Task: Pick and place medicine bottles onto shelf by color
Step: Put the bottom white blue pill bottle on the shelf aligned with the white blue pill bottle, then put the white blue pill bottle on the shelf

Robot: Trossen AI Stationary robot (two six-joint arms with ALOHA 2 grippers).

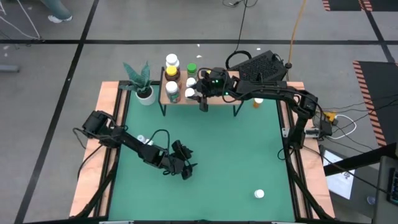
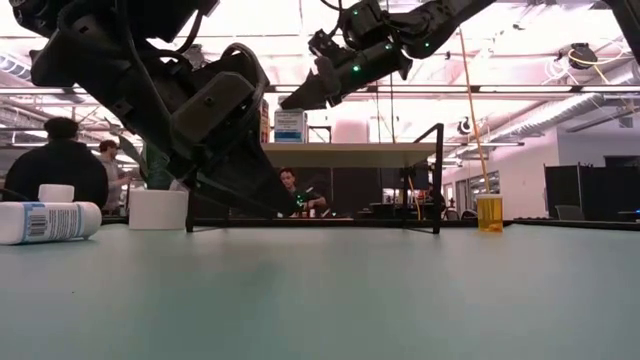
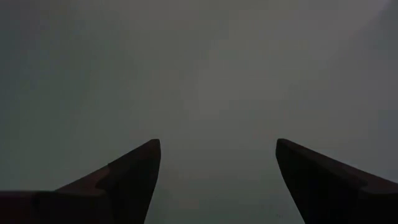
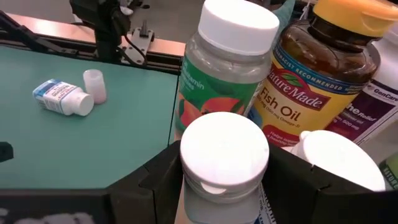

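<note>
The shelf (image 1: 221, 94) stands at the table's far edge, its light-wood board (image 2: 350, 153) on thin black legs. On its left part stand an amber fish-oil bottle with a yellow cap (image 4: 323, 74), a green-labelled white-capped bottle (image 4: 230, 62), a purple-labelled bottle (image 4: 373, 106) and one more white cap (image 4: 339, 158). My right gripper (image 1: 201, 93) (image 4: 224, 168) reaches over the shelf, shut on a white-capped medicine bottle (image 4: 224, 155). My left gripper (image 1: 185, 171) (image 3: 217, 149) waits low over the green table near the middle, open and holding nothing. My right gripper pinches the white-capped medicine bottle by its body just under the cap (image 4: 221, 202), one finger (image 4: 158, 177) on each side. The fingers slant down over the shelf from the table's right. The bottle stands upright among the shelf's bottles; its base is hidden by the cap and fingers.
A white-and-blue bottle (image 4: 62, 96) (image 2: 45, 222) lies on its side on the table's left part, a small pale jar (image 4: 94, 84) beside it. An orange bottle (image 1: 257, 101) (image 2: 489, 212) stands right of the shelf. A white-capped bottle (image 1: 259, 194) sits near the right front. A potted plant (image 1: 144, 87) stands left of the shelf.
</note>
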